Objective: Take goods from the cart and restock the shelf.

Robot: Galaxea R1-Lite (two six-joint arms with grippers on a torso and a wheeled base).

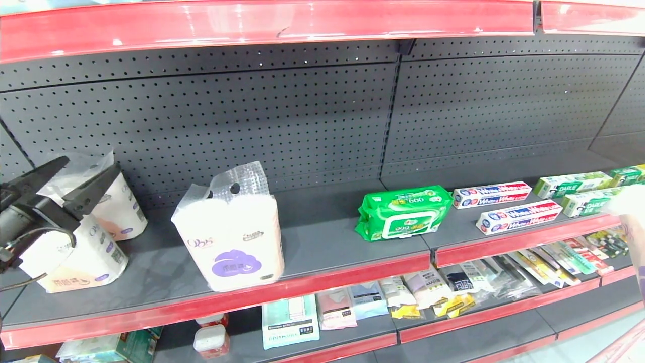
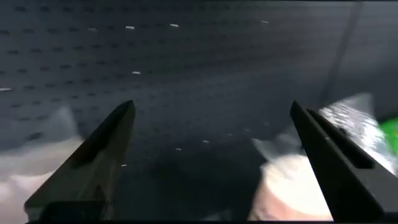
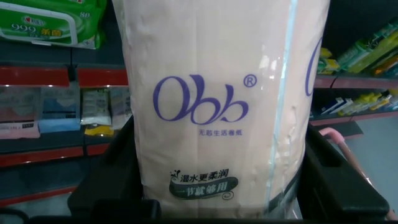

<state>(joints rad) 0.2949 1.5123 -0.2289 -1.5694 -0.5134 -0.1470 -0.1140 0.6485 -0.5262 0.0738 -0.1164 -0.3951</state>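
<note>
My left gripper (image 1: pixel 75 179) (image 2: pixel 211 162) hangs open with nothing in it over the left end of the grey shelf (image 1: pixel 322 237). It sits just in front of two white tissue paper packs (image 1: pixel 118 206) (image 1: pixel 75 259), the nearer one tilted. A third tissue pack (image 1: pixel 232 237) (image 2: pixel 292 186) with a clear handle stands upright mid-shelf. My right gripper (image 3: pixel 217 186) is shut on another tissue pack (image 3: pixel 224 106), which shows as a pale blur (image 1: pixel 632 217) at the far right, in front of the shelf's right end.
A green wipes pack (image 1: pixel 403 212) (image 3: pixel 50 22) lies right of centre, then toothpaste boxes (image 1: pixel 509 205) and green boxes (image 1: pixel 579 189). Bare shelf lies between the middle tissue pack and the wipes. The lower shelf (image 1: pixel 352 333) holds small packets. A red shelf edge (image 1: pixel 262 20) overhangs above.
</note>
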